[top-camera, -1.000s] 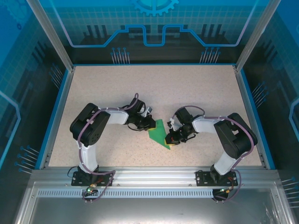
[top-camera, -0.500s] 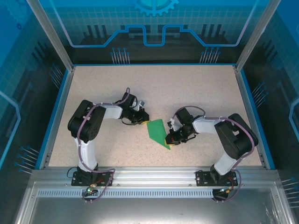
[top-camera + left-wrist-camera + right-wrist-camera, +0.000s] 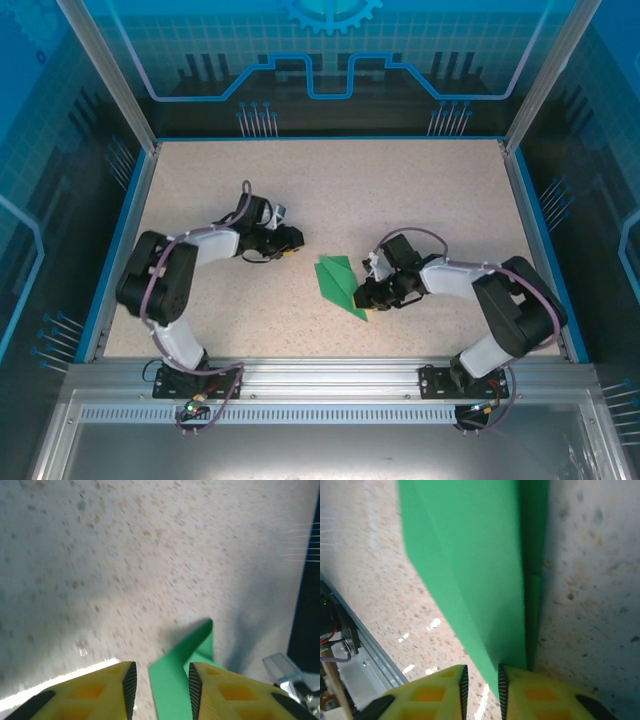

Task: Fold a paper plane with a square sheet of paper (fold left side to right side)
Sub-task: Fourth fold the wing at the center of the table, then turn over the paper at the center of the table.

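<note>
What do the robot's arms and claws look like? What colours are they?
The left arm and the right arm are chunky black joints joined by smooth white tubes, with thin purplish cables looping along them. The left claw and the right claw each have two blocky yellow fingers with black ribbed pads on the inside.

Bare table (image 3: 400, 190) lies open beyond the paper plane (image 3: 338, 283); the right tool (image 3: 362, 298) crowds its near tip.
</note>
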### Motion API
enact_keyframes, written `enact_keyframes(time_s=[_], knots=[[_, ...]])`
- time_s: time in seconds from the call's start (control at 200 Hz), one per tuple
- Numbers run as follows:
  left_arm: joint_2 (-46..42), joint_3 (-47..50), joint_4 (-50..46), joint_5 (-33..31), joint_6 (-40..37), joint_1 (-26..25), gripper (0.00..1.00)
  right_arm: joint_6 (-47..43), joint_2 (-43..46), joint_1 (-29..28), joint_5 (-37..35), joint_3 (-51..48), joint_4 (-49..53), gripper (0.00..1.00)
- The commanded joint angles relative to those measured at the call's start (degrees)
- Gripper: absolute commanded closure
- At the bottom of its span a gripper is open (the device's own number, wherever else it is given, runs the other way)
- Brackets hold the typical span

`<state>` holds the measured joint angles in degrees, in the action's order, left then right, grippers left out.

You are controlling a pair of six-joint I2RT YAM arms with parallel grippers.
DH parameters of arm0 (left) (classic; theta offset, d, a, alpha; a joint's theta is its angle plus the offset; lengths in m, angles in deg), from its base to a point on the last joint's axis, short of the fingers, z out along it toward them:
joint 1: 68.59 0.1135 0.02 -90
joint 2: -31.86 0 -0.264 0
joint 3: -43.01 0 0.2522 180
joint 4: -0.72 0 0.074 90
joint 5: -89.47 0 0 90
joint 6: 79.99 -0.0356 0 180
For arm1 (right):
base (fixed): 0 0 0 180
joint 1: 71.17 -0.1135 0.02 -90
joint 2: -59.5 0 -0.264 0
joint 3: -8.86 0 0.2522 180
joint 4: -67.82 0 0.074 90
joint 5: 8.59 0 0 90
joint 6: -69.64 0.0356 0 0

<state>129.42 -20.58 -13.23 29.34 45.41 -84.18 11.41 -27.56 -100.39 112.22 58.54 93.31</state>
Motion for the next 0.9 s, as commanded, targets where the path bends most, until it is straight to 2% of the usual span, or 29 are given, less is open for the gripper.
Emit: enact_keyframes(time_s=[0.0, 0.1, 0.185, 0.315, 0.55, 0.895], knots=[[-6.24, 5.32, 3.22, 0.28, 4.58, -1.09, 0.58, -0.08, 6.48, 0.26, -5.20, 0.36, -0.73, 0.64], [-9.24, 8.89, 5.50, 0.48, 7.84, -4.00, 0.53, -1.06, 11.67, 1.03, -10.87, 0.86, 1.31, 0.48], [-9.71, 10.67, 8.42, 0.30, 10.92, -7.29, 0.51, -1.60, 15.60, 1.99, -14.57, 1.19, 2.75, 0.41], [-7.74, 10.76, 10.20, -1.10, 12.67, -11.60, 0.50, -1.21, 20.71, 3.40, -16.33, 0.58, 2.80, 0.29], [-0.95, 7.90, 13.30, 0.00, 13.83, -13.92, 0.51, -0.68, 25.73, 5.07, -14.25, -1.38, 2.93, 0.20], [6.32, 3.47, 16.24, 2.59, 14.72, -15.73, 0.57, 0.75, 29.90, 9.84, -5.19, -3.74, 1.17, 0.06]])
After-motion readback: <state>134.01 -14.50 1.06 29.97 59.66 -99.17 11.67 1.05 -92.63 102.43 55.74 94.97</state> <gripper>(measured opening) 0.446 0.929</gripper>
